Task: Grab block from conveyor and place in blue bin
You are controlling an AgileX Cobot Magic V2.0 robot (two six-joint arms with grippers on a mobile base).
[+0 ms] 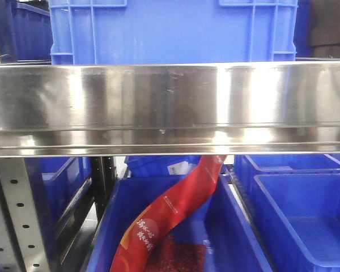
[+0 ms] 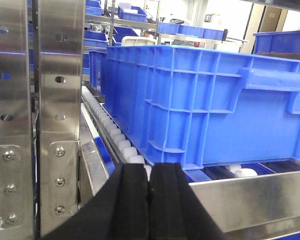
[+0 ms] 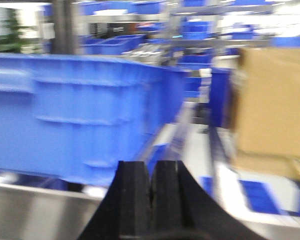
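Note:
No block and no dark grey conveyor belt show in any view. A large blue bin (image 1: 170,28) stands on a steel shelf rail (image 1: 170,102) right in front of the front camera; it also shows in the left wrist view (image 2: 205,105) on white rollers (image 2: 117,137) and, blurred, in the right wrist view (image 3: 80,110). My left gripper (image 2: 149,172) is shut and empty, low before the bin's near corner. My right gripper (image 3: 151,172) is shut and empty, before the bin's other side.
Below the rail stand more blue bins (image 1: 306,209); one (image 1: 226,238) holds a red printed bag (image 1: 170,215). A perforated steel upright (image 2: 55,100) stands left of the left gripper. A brown cardboard box (image 3: 275,105) is at the right of the right wrist view.

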